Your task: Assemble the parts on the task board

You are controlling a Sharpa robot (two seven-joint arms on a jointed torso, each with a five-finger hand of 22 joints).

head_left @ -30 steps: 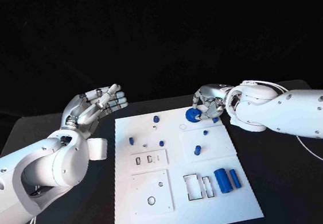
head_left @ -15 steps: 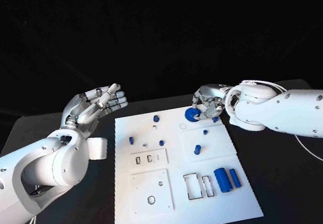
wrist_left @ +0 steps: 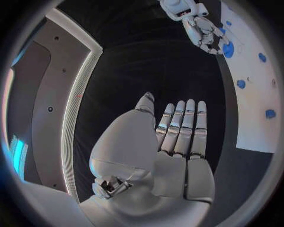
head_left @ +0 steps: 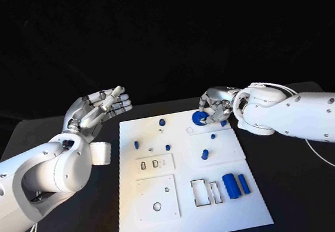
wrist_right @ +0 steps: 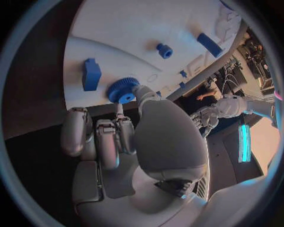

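The white task board (head_left: 194, 220) lies in the middle of the black table. My right hand (head_left: 217, 107) is over the board's far right corner and pinches a blue gear (head_left: 200, 117) between thumb and fingers, just above the plate. In the right wrist view the thumb presses on the gear (wrist_right: 121, 91), with a blue block (wrist_right: 90, 74) on the board (wrist_right: 130, 28) beside it. My left hand (head_left: 97, 109) is raised left of the board's far end, fingers apart and holding nothing. The left wrist view shows this open hand (wrist_left: 172, 142) and, far off, the right hand (wrist_left: 201, 30) with the gear (wrist_left: 228, 48).
Several small blue pegs (head_left: 162, 122) stand across the board's far half. Two blue cylinders (head_left: 236, 185) lie at its near right beside rectangular slots (head_left: 201, 192). A small ring (head_left: 189, 130) lies near the gear. Black table borders the board on both sides.
The right hand has held the gear still at the board's far right corner. The left hand has stayed still.
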